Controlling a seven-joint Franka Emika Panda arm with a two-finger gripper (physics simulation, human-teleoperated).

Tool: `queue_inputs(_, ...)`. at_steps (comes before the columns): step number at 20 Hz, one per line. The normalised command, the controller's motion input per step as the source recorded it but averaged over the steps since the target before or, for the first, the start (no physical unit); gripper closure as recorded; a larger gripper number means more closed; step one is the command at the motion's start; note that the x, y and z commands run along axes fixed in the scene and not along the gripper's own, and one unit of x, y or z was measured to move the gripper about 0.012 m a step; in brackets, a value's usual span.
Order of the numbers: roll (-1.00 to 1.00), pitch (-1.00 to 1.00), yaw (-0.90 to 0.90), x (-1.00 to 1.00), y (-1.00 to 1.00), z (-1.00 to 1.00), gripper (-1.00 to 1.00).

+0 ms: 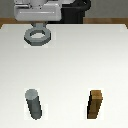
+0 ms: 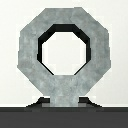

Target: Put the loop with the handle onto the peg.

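1. So my tool [image 1: 38, 25] is at the far side of the white surface [image 1: 70, 60], toward the exterior view's left. I can't actually see the fingertips in either view, but the wrist view has the stubby handle tab running straight into the dark tool body, so I'd say it's clamped on that tab. Judgement call, not a clean look.

2. The flat grey speckled ring with the short tab handle [image 2: 60, 52] hangs right under the tool. In the exterior view it looks lifted a bit off the surface, though I can't say for sure. Its hole is wide open and facing the wrist camera.

3. The upright matte grey cylinder peg [image 1: 34, 104] stands at the near side, well apart from the ring. Nothing is on it yet.

4. The brown wooden square block [image 1: 96, 104] stands toward the exterior view's right of the peg, well apart. Not part of the job.

5. Progress-wise: pickup looks done. Still left: carry it across, centre the hole over the peg, lower and let go.
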Motion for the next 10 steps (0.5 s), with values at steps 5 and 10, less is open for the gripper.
queue_inputs(5,0.00,0.00,0.00,0.00,0.00,0.00,1.00)
queue_inputs(10,0.00,0.00,0.00,0.00,0.00,0.00,1.00)
